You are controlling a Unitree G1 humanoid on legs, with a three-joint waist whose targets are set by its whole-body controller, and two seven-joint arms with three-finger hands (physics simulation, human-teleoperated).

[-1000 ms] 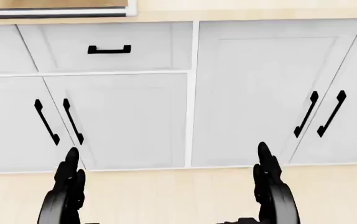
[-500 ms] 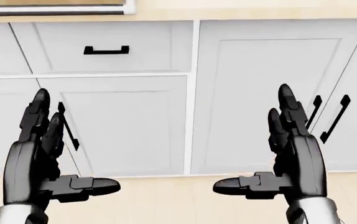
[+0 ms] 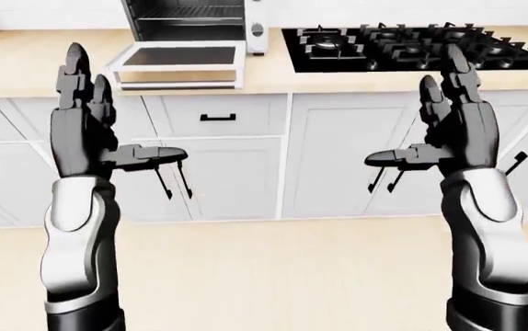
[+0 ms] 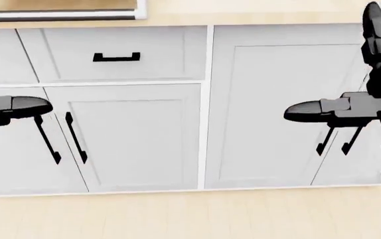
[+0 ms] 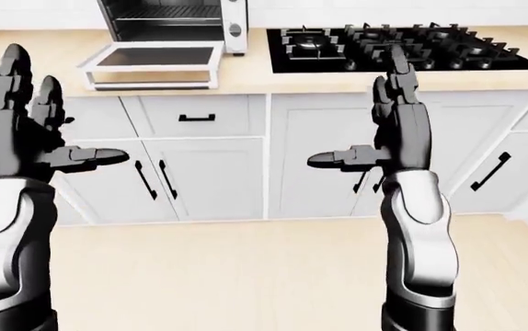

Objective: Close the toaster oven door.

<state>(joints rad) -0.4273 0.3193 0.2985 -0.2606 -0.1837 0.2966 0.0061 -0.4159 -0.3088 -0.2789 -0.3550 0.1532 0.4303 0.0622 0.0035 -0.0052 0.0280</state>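
The counter (image 3: pixel 25 72) spans the upper frame; on it, upper left, the toaster oven (image 3: pixel 190 19) stands with its door (image 3: pixel 179 63) dropped flat. My left hand (image 3: pixel 85 124) and right hand (image 3: pixel 453 124) hover wide, empty, well below. I'm approaching; next I'd reach under the door and lift.

The light was bright, flat and even across all three views, with no single source to be made out. The pale cabinet fronts (image 4: pixel 131 134) showed almost no shading, and the wooden floor (image 3: pixel 282 276) carried no cast shadow under the arms. Soft highlights lay along the white forearm shells, while the black stove (image 5: pixel 402 48) gave no glare. Edges were fairly sharp, though a slight softness, perhaps from compression, blurred the fine lines of the burner grates. Straight cabinet lines leaned inward toward the bottom of the head view.
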